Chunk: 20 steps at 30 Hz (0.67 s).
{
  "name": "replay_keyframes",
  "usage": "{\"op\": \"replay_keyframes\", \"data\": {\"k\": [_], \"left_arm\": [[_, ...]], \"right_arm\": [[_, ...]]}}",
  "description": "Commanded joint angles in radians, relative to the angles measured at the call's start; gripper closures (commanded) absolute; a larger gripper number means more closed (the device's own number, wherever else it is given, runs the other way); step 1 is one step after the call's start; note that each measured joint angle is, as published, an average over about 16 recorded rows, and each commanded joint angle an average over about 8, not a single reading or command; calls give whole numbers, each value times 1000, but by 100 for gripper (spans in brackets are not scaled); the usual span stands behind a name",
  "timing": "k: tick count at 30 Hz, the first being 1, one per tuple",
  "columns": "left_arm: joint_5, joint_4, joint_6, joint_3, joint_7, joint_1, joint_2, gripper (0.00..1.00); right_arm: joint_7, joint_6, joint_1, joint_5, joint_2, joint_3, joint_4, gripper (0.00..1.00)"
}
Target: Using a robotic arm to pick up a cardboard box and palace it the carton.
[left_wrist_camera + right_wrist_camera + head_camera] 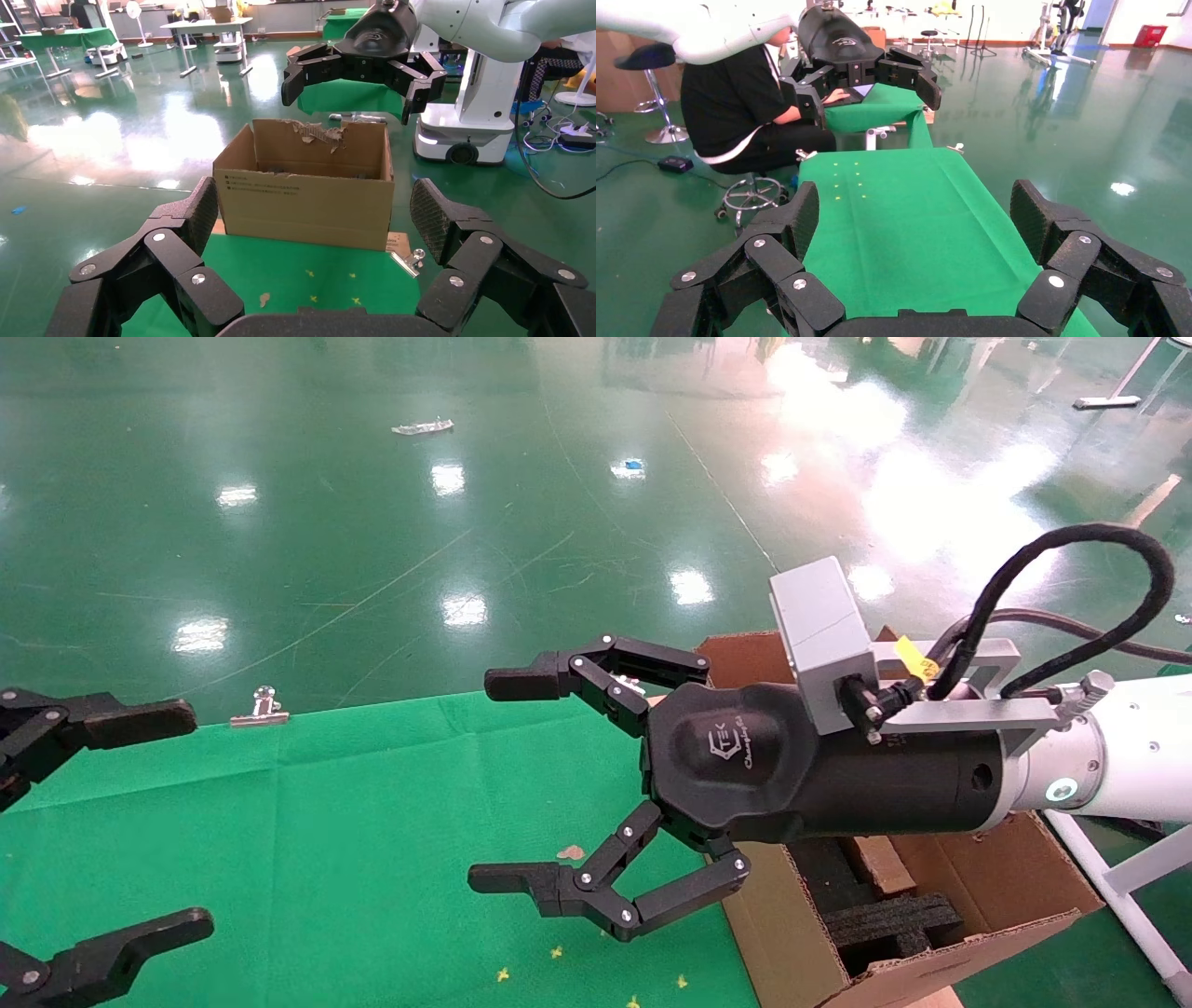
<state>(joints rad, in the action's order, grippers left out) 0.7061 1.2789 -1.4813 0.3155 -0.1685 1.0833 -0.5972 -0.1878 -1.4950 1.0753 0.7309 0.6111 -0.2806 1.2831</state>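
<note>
The carton (782, 933) stands open at the right end of the green table, with black foam blocks (885, 919) inside. It also shows in the left wrist view (302, 210), one flap torn. A narrow brown cardboard edge (880, 864), apparently the cardboard box, stands between the foam blocks. My right gripper (501, 781) on the white robotic arm (1117, 756) hangs open and empty above the table, just left of the carton; it also shows in the left wrist view (351, 95). My left gripper (177, 822) is open and empty at the table's left end.
The green cloth table (326, 822) carries small yellow marks and a brown speck. A metal clip (261, 708) sits on its far edge. Glossy green floor lies beyond. A person in black (750, 119) sits by a stool (747, 196) behind the left arm.
</note>
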Motion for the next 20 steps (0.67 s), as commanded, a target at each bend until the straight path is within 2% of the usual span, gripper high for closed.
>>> {"op": "replay_keyframes", "data": {"k": [1,20], "left_arm": [[0,0,0,0,0,0,0,0],[0,0,0,0,0,0,0,0]], "right_arm": [[0,0,0,0,0,0,0,0],[0,0,0,0,0,0,0,0]]}}
